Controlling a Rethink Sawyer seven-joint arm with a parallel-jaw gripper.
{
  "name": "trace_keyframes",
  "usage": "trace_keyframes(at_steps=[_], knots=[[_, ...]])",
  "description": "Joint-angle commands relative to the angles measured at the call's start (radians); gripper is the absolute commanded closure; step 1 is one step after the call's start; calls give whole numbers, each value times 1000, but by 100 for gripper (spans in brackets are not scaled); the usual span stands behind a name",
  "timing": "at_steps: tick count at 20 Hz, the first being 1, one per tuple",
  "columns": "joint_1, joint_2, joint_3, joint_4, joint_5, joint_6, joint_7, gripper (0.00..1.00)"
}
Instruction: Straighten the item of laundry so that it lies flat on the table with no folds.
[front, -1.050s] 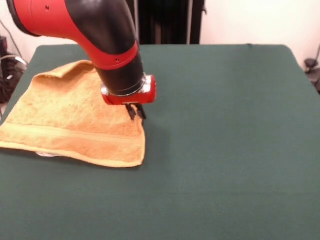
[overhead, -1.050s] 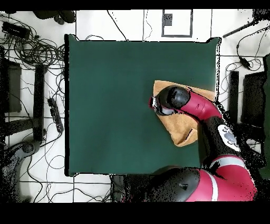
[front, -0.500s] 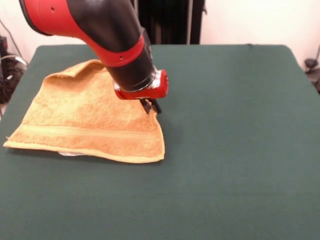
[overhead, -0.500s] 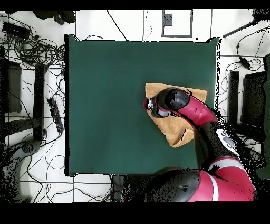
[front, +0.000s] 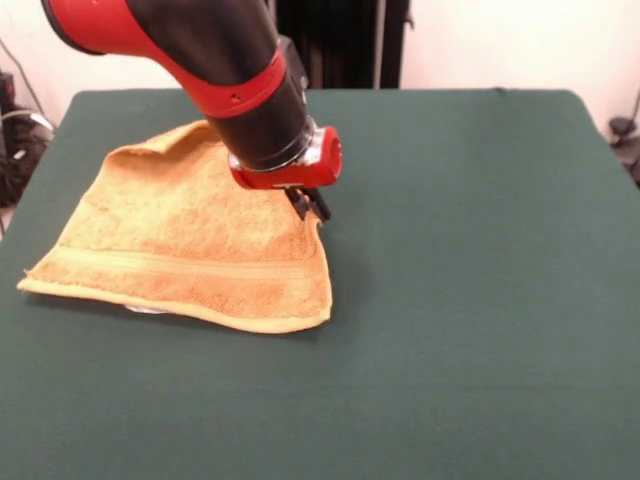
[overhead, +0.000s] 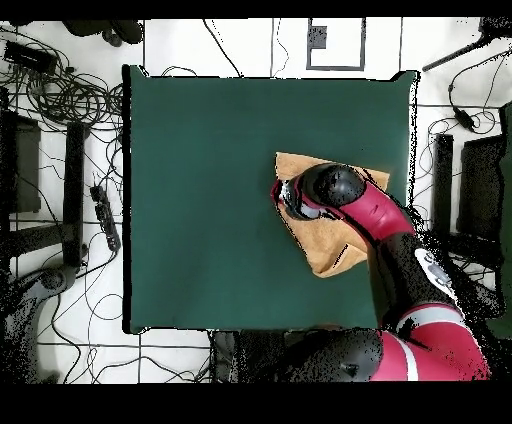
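The item of laundry (front: 190, 250) is an orange-tan towel lying on the left half of the green table (front: 480, 250). Its woven band runs along the near edge, and the far edge is rumpled. The towel's right edge rises in a small peak to my gripper (front: 310, 207), which is shut on that edge just above the table. A bit of white label (front: 145, 308) peeks from under the near hem. In the overhead view the arm covers much of the towel (overhead: 325, 250), and the gripper (overhead: 283, 196) sits at its left edge on the table (overhead: 200, 180).
Cables and dark equipment (overhead: 60, 150) lie on the floor beside the table in the overhead view. A dark stand (front: 340, 45) rises behind the table's far edge. The towel lies close to the table's left edge in the front view.
The gripper has pulled the towel's edge to the right in the front view and the whole towel slid with it, away from the table's left edge. The pull slowed in the last half second.
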Motion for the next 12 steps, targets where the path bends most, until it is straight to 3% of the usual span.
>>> trace_keyframes(at_steps=[1, 10, 12], knots=[[69, 15, 94, 51, 95, 131, 244, 100], [53, 23, 76, 0, 104, 215, 221, 100], [33, 6, 89, 28, 139, 186, 234, 100]])
